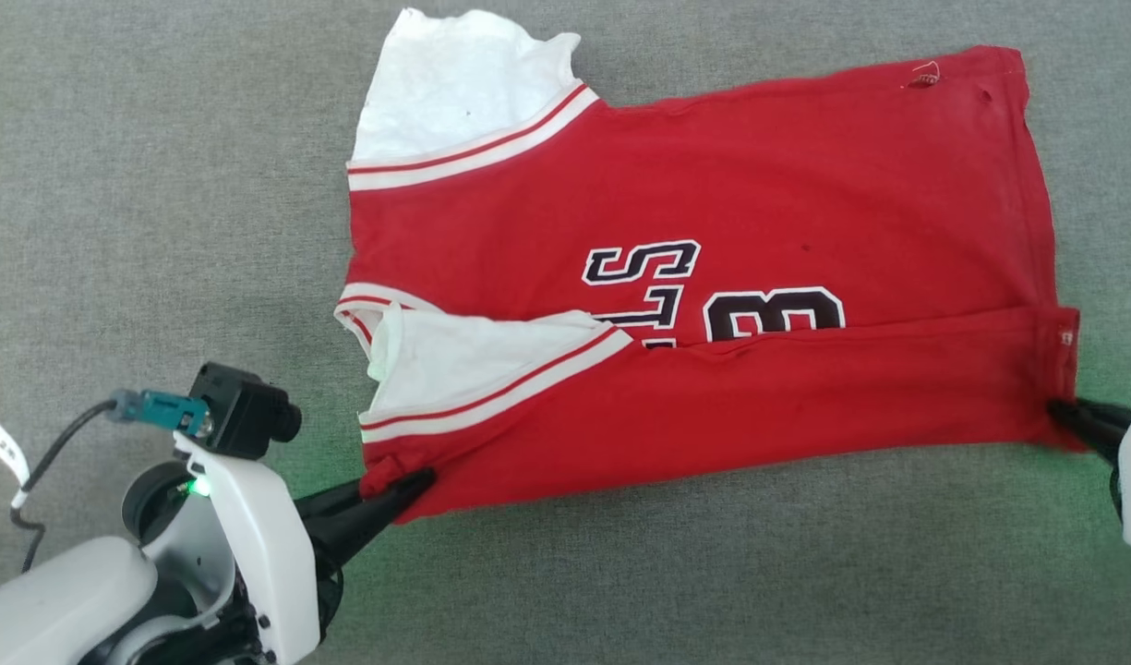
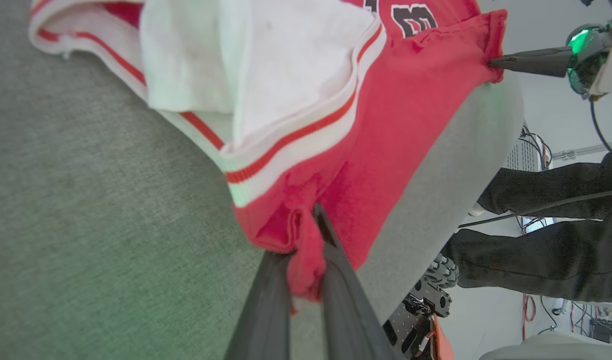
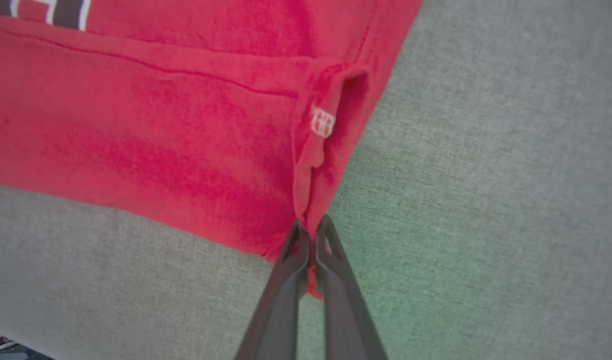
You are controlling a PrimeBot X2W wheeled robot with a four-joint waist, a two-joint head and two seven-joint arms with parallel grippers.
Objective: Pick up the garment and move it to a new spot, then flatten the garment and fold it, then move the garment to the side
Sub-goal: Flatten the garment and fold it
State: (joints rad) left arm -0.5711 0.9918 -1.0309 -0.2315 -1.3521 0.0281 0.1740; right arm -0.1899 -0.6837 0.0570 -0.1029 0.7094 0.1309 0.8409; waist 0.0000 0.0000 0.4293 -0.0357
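Both grippers grasp the near edge of the garment (image 1: 713, 185). It lies flat on the grey cloth surface (image 1: 159, 231), with its near long side already folded up over the lower part of the print.

- Left gripper (image 1: 415, 482): clenched on the red corner just below the white sleeve (image 1: 473, 365).
- Right gripper (image 1: 1062, 413): clamped on the hem corner near the small white tag (image 3: 322, 122).

I read the matched corner holds as keeping the folded edge taut, so both ends can travel together for the next fold. Risk, in my judgement: each pinch takes little cloth and may slip.
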